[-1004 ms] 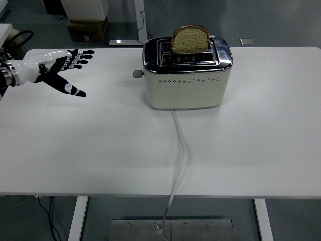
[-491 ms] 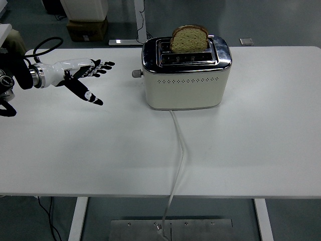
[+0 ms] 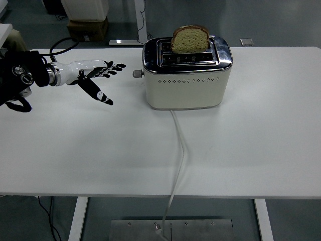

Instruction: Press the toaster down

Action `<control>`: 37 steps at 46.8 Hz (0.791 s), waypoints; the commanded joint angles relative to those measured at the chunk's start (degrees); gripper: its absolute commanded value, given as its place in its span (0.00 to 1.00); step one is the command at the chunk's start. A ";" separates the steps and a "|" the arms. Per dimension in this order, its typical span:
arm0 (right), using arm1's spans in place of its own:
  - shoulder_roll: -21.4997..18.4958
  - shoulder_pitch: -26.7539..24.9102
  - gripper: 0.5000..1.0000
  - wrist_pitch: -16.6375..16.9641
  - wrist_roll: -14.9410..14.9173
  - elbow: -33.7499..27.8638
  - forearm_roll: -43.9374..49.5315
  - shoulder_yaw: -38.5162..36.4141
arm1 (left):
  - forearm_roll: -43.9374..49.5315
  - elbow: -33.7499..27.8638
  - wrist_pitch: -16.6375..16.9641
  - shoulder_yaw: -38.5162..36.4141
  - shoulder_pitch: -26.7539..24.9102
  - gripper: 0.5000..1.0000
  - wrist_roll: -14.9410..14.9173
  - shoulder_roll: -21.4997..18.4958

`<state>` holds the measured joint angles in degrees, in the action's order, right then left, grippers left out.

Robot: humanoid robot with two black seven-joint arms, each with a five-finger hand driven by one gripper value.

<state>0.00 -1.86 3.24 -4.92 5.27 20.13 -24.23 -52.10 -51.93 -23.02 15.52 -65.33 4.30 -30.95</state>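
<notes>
Your toaster point(image 3: 187, 75) sits at the far centre of the white bench point(image 3: 251, 145), cream body w/ chrome top, long side facing you. One slice of bread point(image 3: 190, 38) stands upright in the rear slot, most of it sticking up above the chrome, so it's not pressed down yet. The lever knob point(image 3: 136, 74) pokes out of the toaster's left end, grey and round, near the top of that side. A white cord point(image 3: 179, 155) runs from the toaster's front base toward you, curves a bit and drops over the bench's near edge. Your left hand point(image 3: 93, 75) is in from the left edge, held above the bench approx level w/ the knob, palm side-on. Its fingers point(image 3: 114, 67) are spread and stretched straight toward the toaster, gripping nothing; the thumb point(image 3: 103, 97) angles down and toward you. Fingertips are near the knob but clearly apart from it, w/ bare bench showing between. Beyond the bench's far edge you've got a cardboard box point(image 3: 88, 28) on the floor at upper left.
</notes>
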 commanded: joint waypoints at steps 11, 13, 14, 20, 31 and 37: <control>0.00 0.01 1.00 -0.08 -0.01 0.00 0.00 -0.02 | -0.02 -0.01 -0.01 -0.66 -0.50 1.00 0.01 0.89; 0.00 0.01 1.00 0.01 -0.01 0.00 0.00 -0.02 | -0.02 -0.01 -0.01 -0.84 -0.50 1.00 0.01 1.06; 0.00 0.01 1.00 -0.08 -0.01 0.00 0.00 -0.02 | -0.02 0.07 -0.01 -0.84 -0.41 1.00 0.01 1.32; 0.00 0.01 1.00 0.01 -0.01 0.00 0.00 -0.02 | 0.07 0.16 -0.01 -0.93 -0.41 1.00 0.01 1.68; 0.00 -0.08 1.00 0.01 -0.01 0.00 0.00 -0.02 | 0.07 0.95 -0.01 -0.93 -0.41 1.00 0.01 2.38; 0.00 -0.08 1.00 0.01 -0.01 -0.09 0.00 -0.02 | 0.07 1.04 0.08 -0.93 -0.41 1.00 0.01 2.56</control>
<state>0.00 -1.94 3.24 -4.92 5.27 20.13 -24.26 -52.05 -50.93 -23.02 14.58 -65.71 4.33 -28.47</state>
